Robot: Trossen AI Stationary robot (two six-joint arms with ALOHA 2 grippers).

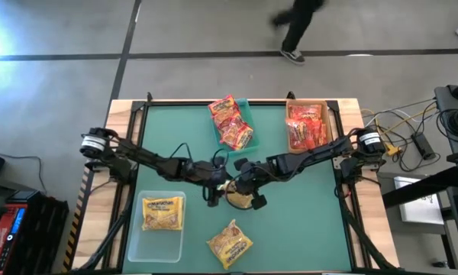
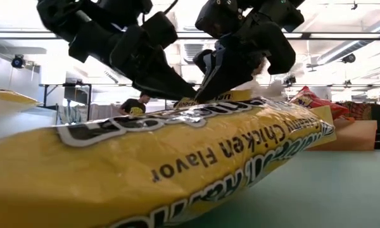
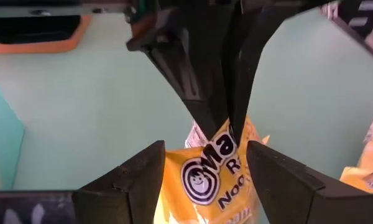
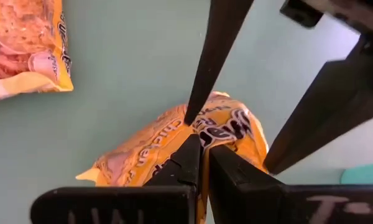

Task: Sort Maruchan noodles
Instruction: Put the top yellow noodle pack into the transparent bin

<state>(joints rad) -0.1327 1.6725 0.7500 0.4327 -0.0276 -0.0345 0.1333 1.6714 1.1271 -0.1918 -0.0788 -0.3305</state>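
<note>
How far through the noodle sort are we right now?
Done: red packets sit in the teal bin and tan bin, and one yellow packet lies in the clear bin. In hand: the right gripper pinches the middle yellow packet, with the left gripper open around it. Left: that packet and the loose yellow packet near the table's front edge.
</note>
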